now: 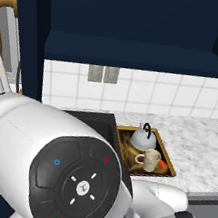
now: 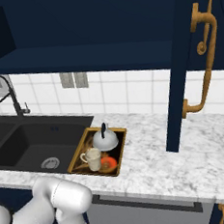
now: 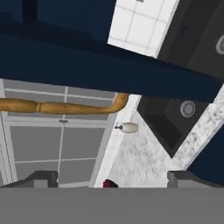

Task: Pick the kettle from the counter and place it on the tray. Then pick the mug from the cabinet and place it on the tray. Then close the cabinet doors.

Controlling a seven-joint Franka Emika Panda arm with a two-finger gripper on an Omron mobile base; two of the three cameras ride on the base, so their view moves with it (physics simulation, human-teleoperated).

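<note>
The kettle [image 2: 105,140] and mug [image 2: 93,159] both sit in the tray [image 2: 119,157] on the counter [image 2: 158,170], just right of the black sink [image 2: 30,146], so both carrying steps look done. The cabinet [image 2: 91,24] above hangs open, its shelf bare; closing is what remains. The gripper [image 3: 113,178] is empty with its fingers spread wide, close to the left door [image 3: 109,70] and its brass handle [image 3: 57,106], probably lining up a push. No writing or labels are readable.

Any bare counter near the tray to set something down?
Free: counter between the tray and the open cabinet door, plus the strip behind the tray up to the tiles. Crowded: the tray, holding kettle and mug; sink borders its other side.
</note>
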